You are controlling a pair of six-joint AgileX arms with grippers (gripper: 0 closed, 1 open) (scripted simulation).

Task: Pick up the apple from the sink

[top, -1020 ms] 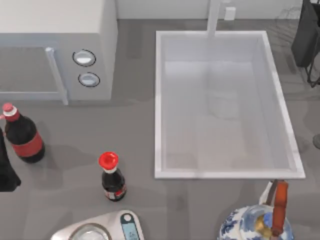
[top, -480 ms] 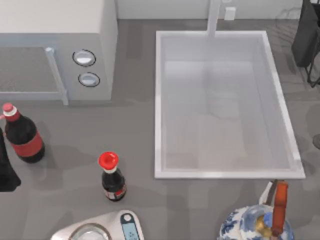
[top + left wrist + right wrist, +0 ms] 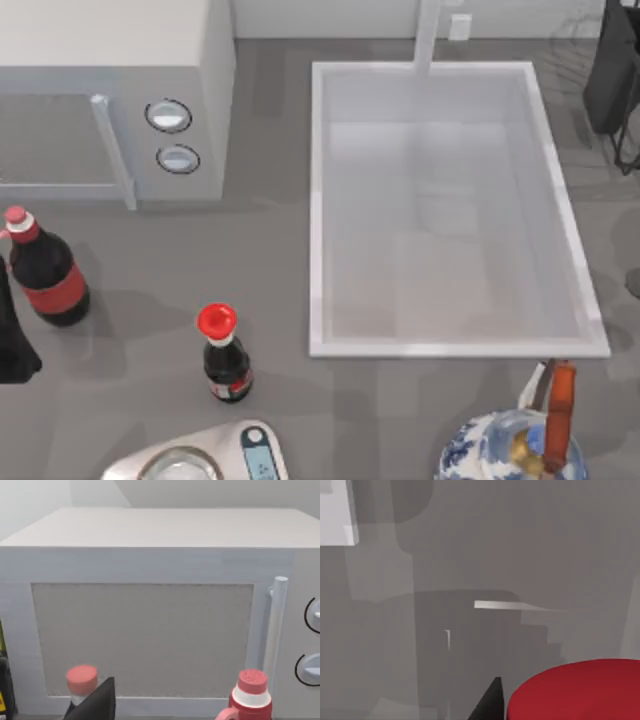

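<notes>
The white sink [image 3: 318, 210] takes up the middle right of the table in the top view, and its pale grey floor lies bare. The apple [image 3: 580, 690] appears as a smooth red mass very close to the right wrist camera, above grey table surface. A dark fingertip [image 3: 490, 705] of my right gripper sits against its side, so that gripper is shut on it. My right arm [image 3: 612, 70] is a dark shape at the top view's far right edge. My left arm [image 3: 15, 345] stays parked at the left edge, with one dark fingertip [image 3: 95, 702] in the left wrist view.
A white microwave [image 3: 110, 90] stands at the back left. A cola bottle [image 3: 45, 270] and a small red-capped sauce bottle [image 3: 225, 355] stand in front of it. A kitchen scale [image 3: 215, 455] and a blue-and-white teapot [image 3: 515, 445] sit at the front edge.
</notes>
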